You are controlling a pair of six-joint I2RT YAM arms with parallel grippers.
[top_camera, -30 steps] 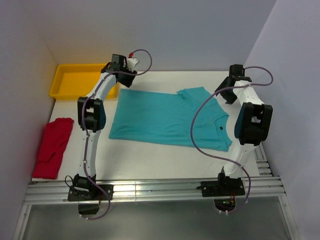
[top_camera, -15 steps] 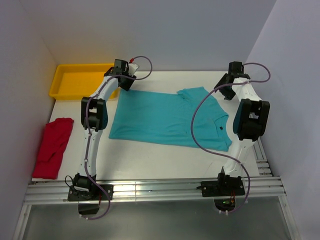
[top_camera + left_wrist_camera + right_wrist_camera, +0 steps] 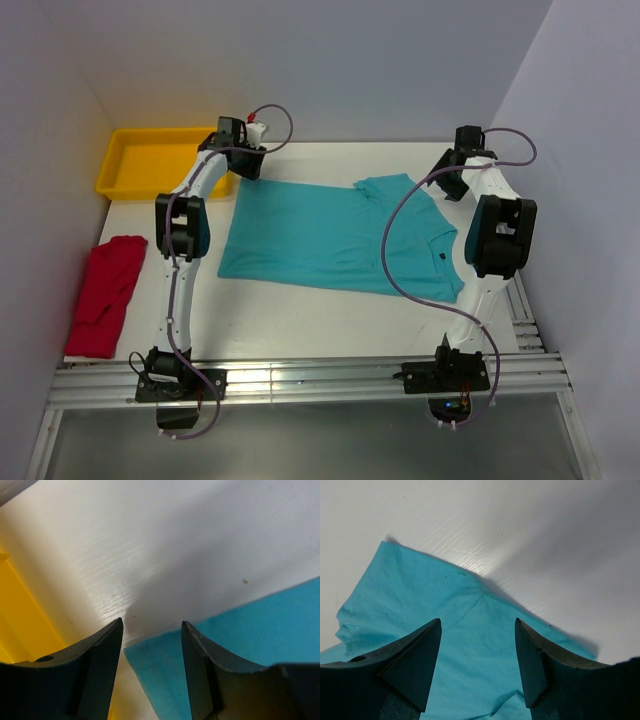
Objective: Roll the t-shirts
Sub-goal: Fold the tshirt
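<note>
We see the left pincer [image 3: 152,627] open above the upper-left corner of the teal shirt [image 3: 320,240]; the right pincer [image 3: 478,625] is open above its sleeve.

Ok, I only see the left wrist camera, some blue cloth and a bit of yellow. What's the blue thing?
Observer: A teal t-shirt, spread flat on the table.
Operator: And the yellow?
Observer: That's a yellow tray in the table's far left corner.
Operator: Where's the other hand?
Observer: The right hand hangs open over the shirt's far right edge.
</note>
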